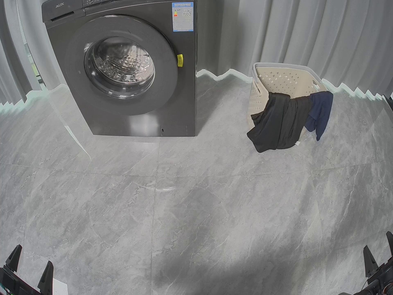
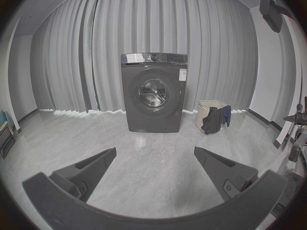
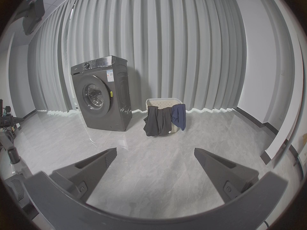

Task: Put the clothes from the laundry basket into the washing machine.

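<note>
A dark grey washing machine (image 1: pixel 127 58) stands at the back left, its round glass door closed (image 2: pixel 154 93) (image 3: pixel 96 95). To its right a beige laundry basket (image 1: pixel 282 78) sits on the floor with a black garment (image 1: pixel 278 121) and a navy garment (image 1: pixel 321 109) draped over its front rim; the basket (image 2: pixel 208 107) (image 3: pixel 161 103) shows in both wrist views too. My left gripper (image 1: pixel 29 267) (image 2: pixel 155 154) is open and empty at the near left, far from both. My right gripper (image 1: pixel 380 253) (image 3: pixel 155 154) is open and empty at the near right.
Wide grey tiled floor (image 1: pixel 196 209) lies between me and the machine and basket. Pale curtains (image 1: pixel 294 21) hang along the back wall. A stand with equipment (image 2: pixel 299 134) is off to the side.
</note>
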Tool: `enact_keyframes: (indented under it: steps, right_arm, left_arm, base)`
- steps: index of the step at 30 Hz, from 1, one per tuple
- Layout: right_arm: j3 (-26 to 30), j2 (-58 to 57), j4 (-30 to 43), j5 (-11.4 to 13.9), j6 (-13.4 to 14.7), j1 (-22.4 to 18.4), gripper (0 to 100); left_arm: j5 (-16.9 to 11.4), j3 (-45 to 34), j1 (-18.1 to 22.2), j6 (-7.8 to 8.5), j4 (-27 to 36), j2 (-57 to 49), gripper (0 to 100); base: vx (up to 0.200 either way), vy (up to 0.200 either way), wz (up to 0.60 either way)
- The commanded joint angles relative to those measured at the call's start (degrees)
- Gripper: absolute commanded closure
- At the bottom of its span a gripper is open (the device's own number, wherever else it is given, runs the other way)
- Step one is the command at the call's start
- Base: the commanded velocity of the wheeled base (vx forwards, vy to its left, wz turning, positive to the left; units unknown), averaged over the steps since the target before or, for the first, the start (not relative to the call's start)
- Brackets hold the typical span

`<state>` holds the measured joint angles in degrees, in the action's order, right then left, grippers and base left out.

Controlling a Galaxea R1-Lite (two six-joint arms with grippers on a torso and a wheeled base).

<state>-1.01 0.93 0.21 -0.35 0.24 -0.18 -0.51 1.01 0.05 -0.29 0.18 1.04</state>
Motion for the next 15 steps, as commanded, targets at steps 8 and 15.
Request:
enact_keyframes:
  steps: [8, 15]
  right_arm:
    - [0.92, -0.84, -0.03, 0.00, 0.11, 0.09, 0]
    - [0.92, -0.84, -0.03, 0.09, 0.02, 0.09, 0]
  left_arm:
    - [-0.02, -0.84, 0.04, -0.06, -0.01, -1.04, 0]
    - [0.07, -0.84, 0.04, -0.32, -0.01, -1.04, 0]
  base:
    - [0.000, 0.000, 0.00]
    - [0.000, 0.000, 0.00]
